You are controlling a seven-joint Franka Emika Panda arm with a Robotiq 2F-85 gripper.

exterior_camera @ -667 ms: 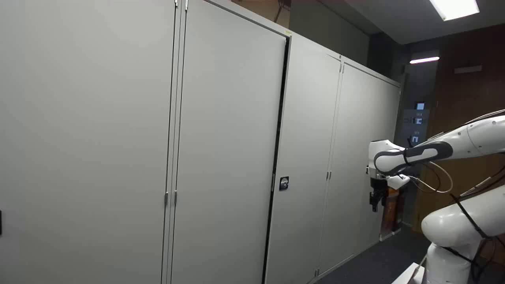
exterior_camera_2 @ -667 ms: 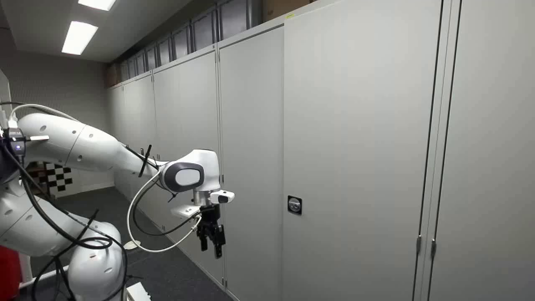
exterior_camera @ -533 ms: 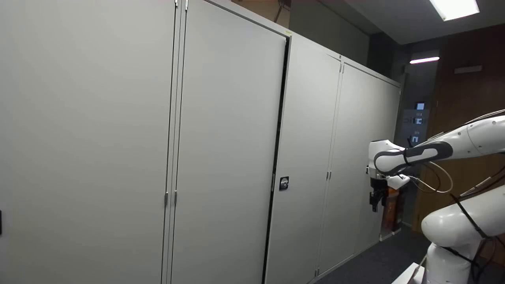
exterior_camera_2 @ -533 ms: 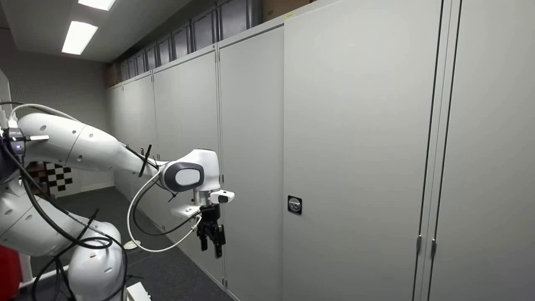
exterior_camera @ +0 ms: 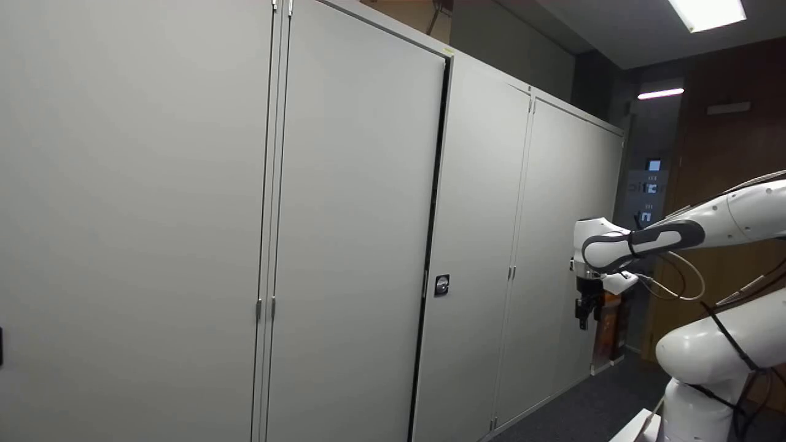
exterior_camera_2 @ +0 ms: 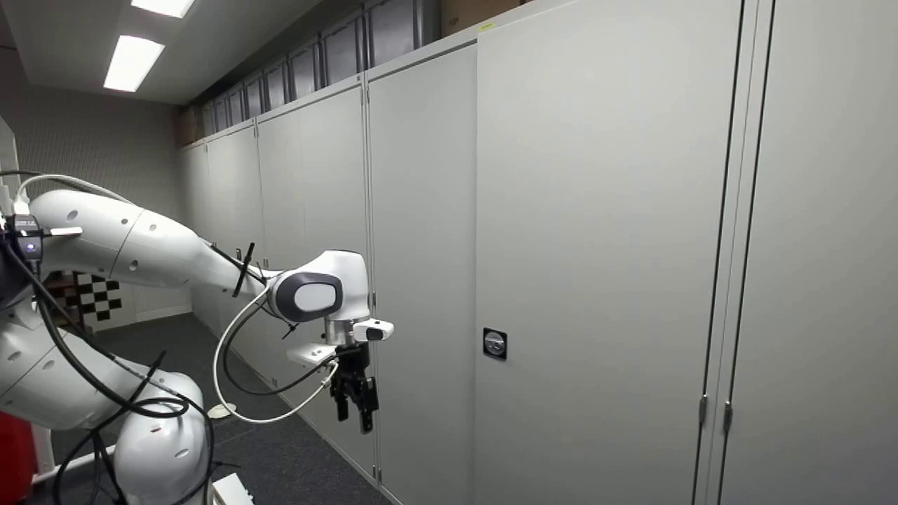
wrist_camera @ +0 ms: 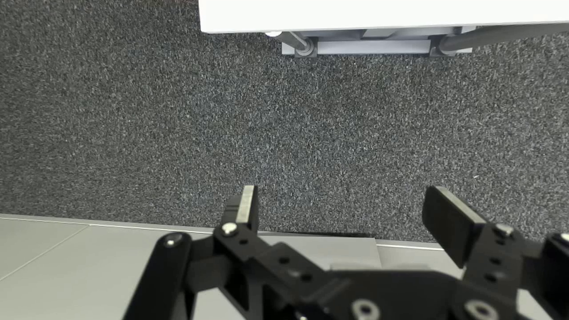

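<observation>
My black gripper (wrist_camera: 342,202) stands open in the wrist view, its two fingers (wrist_camera: 451,229) wide apart with carpet and the edge of the cabinet fronts visible between them. It points straight down and holds nothing. In both exterior views the gripper (exterior_camera_2: 354,419) hangs in front of a long row of tall grey cabinets (exterior_camera: 362,233). Nearest to it is a grey cabinet door (exterior_camera_2: 424,280); whether any gap is left between them is hard to judge. A round latch in a black square plate (exterior_camera_2: 494,344) sits on a door that stands slightly proud. The same latch (exterior_camera: 441,285) shows in an exterior view, beside a dark vertical gap.
Dark grey carpet (wrist_camera: 311,124) lies below the gripper. A white tabletop on metal legs (wrist_camera: 382,12) borders it at the top of the wrist view. Cabinet fronts (wrist_camera: 80,266) run along the bottom. Loose cables (exterior_camera_2: 224,365) loop beside the arm. Grey bins (exterior_camera_2: 342,52) line the cabinet tops.
</observation>
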